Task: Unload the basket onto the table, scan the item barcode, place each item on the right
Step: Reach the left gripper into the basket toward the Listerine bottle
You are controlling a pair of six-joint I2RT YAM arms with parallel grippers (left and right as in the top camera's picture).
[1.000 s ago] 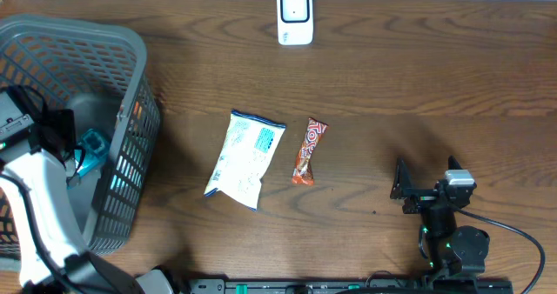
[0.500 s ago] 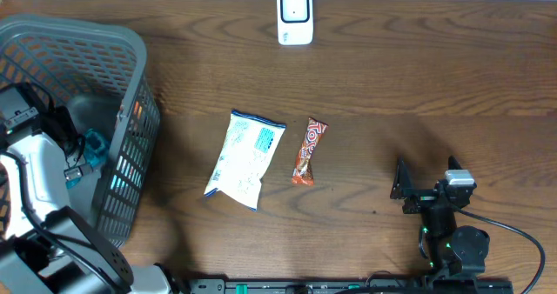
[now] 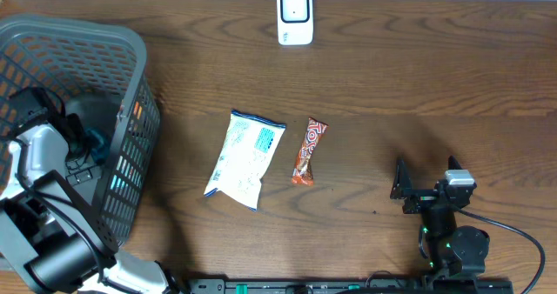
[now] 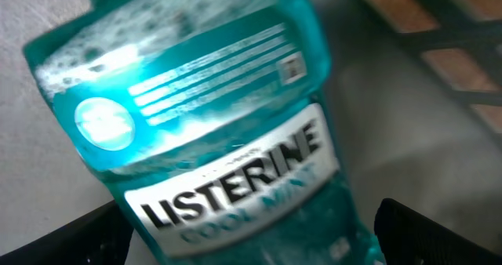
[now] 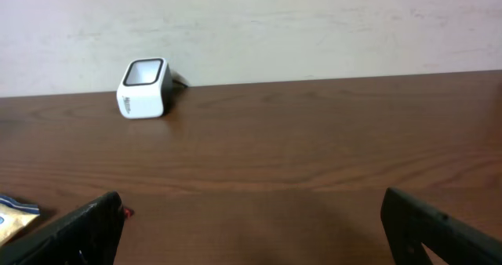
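**Overhead.** The mouthwash bottle (image 3: 94, 143) lies inside the basket (image 3: 130, 46) at 9 o'clock on the table (image 3: 392, 85). The left arm (image 3: 33, 146) reaches in over it. The scanner (image 3: 295, 16) stands at 12 o'clock. The right claw (image 3: 404, 190) sits well apart at 4 o'clock, so we judge the left arm far nearer.

**Left wrist.** The left claw (image 4: 251, 226) is spread wide and holds nothing. The bottle lies between its fingers, long axis from 11 to 5 o'clock.

**Right wrist.** The right claw is spread wide and empty, with the scanner toward 11 o'clock.
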